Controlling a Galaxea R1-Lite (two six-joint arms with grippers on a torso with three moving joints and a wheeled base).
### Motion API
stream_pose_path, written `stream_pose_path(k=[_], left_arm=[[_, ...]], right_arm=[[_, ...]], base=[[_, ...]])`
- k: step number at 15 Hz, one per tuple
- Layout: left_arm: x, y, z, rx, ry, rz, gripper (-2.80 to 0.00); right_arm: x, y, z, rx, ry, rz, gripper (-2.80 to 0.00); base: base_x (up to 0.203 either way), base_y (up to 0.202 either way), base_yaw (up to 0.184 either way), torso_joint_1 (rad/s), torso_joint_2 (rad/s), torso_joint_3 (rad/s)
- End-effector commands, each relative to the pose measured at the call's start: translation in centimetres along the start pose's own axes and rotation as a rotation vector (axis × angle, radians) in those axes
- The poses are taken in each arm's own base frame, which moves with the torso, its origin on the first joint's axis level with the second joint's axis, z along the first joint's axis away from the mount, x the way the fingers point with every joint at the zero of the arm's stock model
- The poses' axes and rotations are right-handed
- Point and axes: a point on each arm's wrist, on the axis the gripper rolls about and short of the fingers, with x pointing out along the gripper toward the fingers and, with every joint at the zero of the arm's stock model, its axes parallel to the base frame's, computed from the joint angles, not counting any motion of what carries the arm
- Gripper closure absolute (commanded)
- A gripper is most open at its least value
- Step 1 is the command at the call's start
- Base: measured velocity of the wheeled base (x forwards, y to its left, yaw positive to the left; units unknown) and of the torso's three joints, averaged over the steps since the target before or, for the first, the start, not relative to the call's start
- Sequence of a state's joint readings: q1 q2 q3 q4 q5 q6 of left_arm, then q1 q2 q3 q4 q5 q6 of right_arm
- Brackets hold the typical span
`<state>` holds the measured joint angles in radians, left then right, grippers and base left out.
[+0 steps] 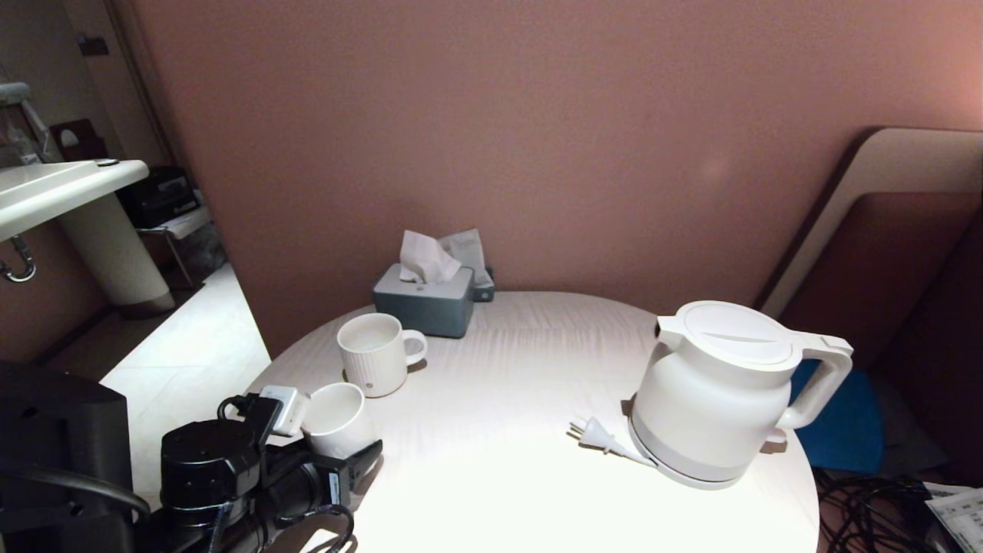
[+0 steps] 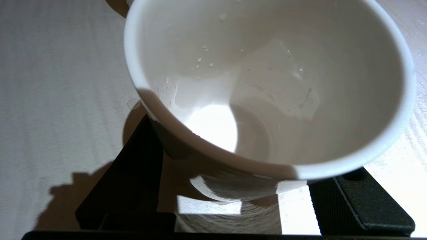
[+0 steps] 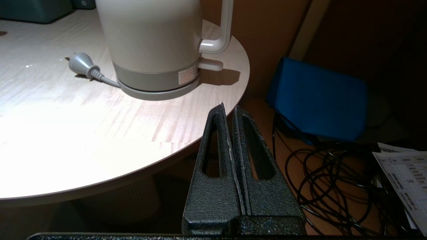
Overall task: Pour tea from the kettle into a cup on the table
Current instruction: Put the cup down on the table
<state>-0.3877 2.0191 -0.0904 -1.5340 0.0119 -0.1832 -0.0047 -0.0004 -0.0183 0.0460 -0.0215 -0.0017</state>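
The plain white cup (image 1: 336,417) is at the table's (image 1: 507,430) left edge, leaning toward my left gripper (image 1: 342,447), which is shut on its lower wall. In the left wrist view the cup (image 2: 267,83) fills the frame between the black fingers (image 2: 133,173); only droplets show on its inner wall. The white kettle (image 1: 722,384) stands upright on its grey base disc (image 1: 683,475) at the right side, lid closed, handle facing right. My right gripper (image 3: 229,108) is shut and empty, low beside the table's rim, short of the kettle (image 3: 150,33). It is out of the head view.
A ribbed white mug (image 1: 376,353) with a handle stands just behind the cup. A grey tissue box (image 1: 424,299) sits at the back. The base's plug (image 1: 591,434) lies left of the kettle. A blue cushion (image 3: 320,100) and black cables (image 3: 333,186) lie on the floor to the right.
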Motion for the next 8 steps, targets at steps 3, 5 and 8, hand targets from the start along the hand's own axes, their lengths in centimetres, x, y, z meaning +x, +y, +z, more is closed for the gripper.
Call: stream_pose_path(k=[3,5,8], left_arm=[[0.5,-0.1,0.9,-0.003,-0.064,-0.011,0.00],[0.6,-0.2,1.1,0.024,-0.074,-0.014,0.00],[0.4,-0.2,1.3,0.028,-0.084,-0.015,0.00]], right_arm=[[0.0,0.0,0.0,0.000,0.000,0.000,0.00],[0.0,0.0,0.0,-0.001,0.000,0.000,0.00],[0.0,0.0,0.0,-0.001,0.000,0.000,0.00]], base=[[0.000,0.000,0.000,0.000,0.00,0.000],[0.000,0.000,0.000,0.000,0.00,0.000],[0.000,0.000,0.000,0.000,0.00,0.000]])
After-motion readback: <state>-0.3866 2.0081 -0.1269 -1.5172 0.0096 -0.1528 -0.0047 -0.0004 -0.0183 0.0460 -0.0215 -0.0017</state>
